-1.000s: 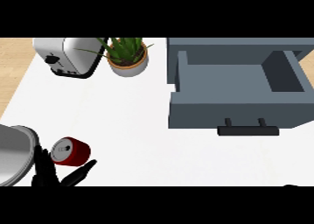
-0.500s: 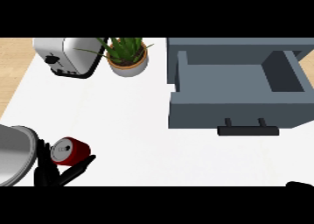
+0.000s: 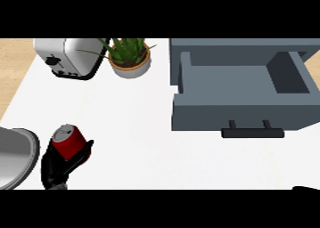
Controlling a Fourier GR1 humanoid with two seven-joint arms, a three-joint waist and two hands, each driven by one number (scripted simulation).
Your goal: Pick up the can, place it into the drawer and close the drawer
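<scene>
Red can [image 3: 68,140] clasped in curled fingers of left hand [image 3: 57,167] at lower left, well apart from open grey drawer [image 3: 244,109]; right hand's fingers unreadable.

White counter [image 3: 136,116] — toaster [image 3: 70,58], potted plant [image 3: 129,58], drawer unit [image 3: 244,89].

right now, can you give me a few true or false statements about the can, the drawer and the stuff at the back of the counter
1. The left hand is curled round the red can. True.
2. The can already lies inside the drawer. False: it is at the counter's lower left, far from the drawer.
3. The drawer is pulled open. True.
4. The potted plant stands right of the drawer. False: it stands left of it, beside the toaster.
5. The drawer's handle is black. True.
</scene>
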